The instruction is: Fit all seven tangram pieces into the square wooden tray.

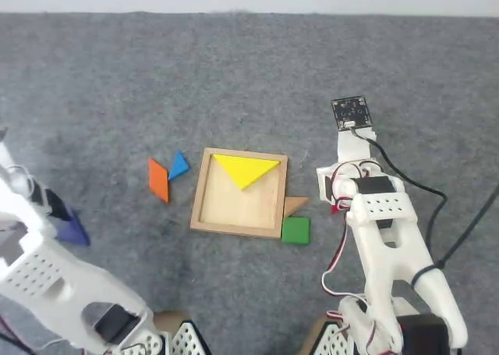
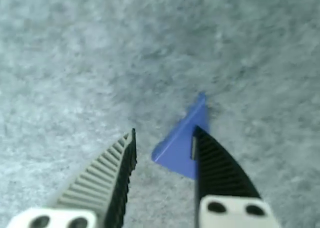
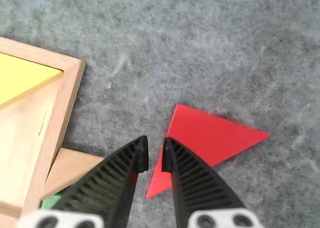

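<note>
The square wooden tray [image 1: 204, 193] lies mid-table with a yellow triangle [image 1: 245, 170] in its far half. My left gripper [image 2: 164, 133] is open low over the carpet, its black finger [image 2: 215, 168] overlapping a dark blue triangle [image 2: 180, 145] [image 1: 73, 231] that lies flat far left of the tray. My right gripper [image 3: 155, 140] hangs shut to a thin slit over the edge of a flat red triangle [image 3: 212, 135], just right of the tray. An orange parallelogram [image 1: 158, 180] and a light blue triangle [image 1: 178, 165] lie left of the tray.
A tan triangle [image 1: 295, 206] and a green square [image 1: 295, 230] rest against the tray's near right corner. The tray's wooden rim [image 3: 60, 112] runs close beside the right gripper. Grey carpet covers the table, open at the back.
</note>
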